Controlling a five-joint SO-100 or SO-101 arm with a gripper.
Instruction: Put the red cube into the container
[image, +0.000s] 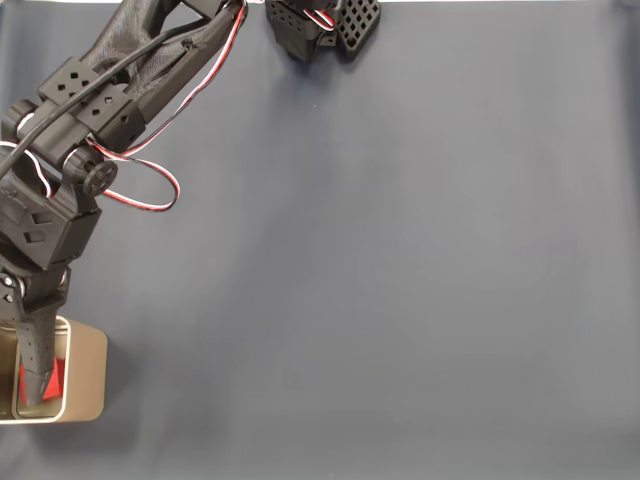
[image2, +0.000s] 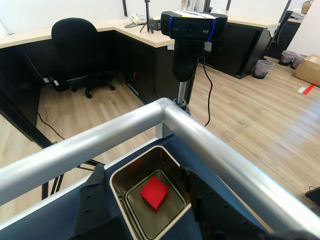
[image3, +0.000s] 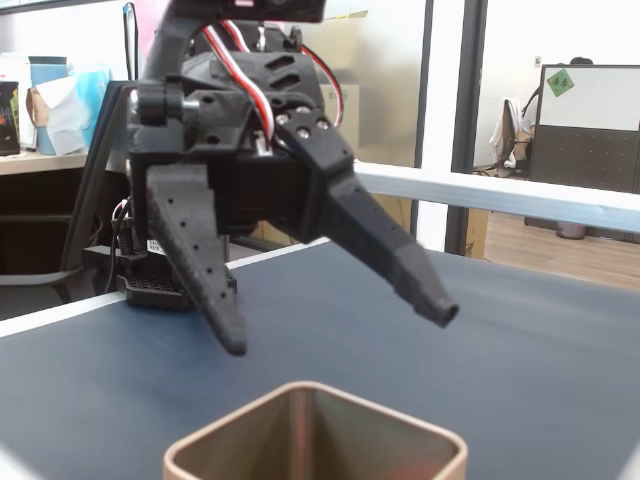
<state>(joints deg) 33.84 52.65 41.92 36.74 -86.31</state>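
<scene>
Red cube (image2: 153, 192) inside container (image2: 131, 169), open jaws above.

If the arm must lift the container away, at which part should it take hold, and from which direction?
Probably best from straight above, one finger inside and one outside a long wall of the container, pinching just under the rim. The tin stands upright with its mouth open, and the walls are thin and straight. The red cube lies flat on the floor inside, so choose the wall away from it. The gripper hangs above, open.

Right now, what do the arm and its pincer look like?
The arm is matte black printed plastic with perforated brackets and screw holes. A red, white and black cable loops beside it. The pincer has two tapered black fingers, one dotted with small holes.
</scene>
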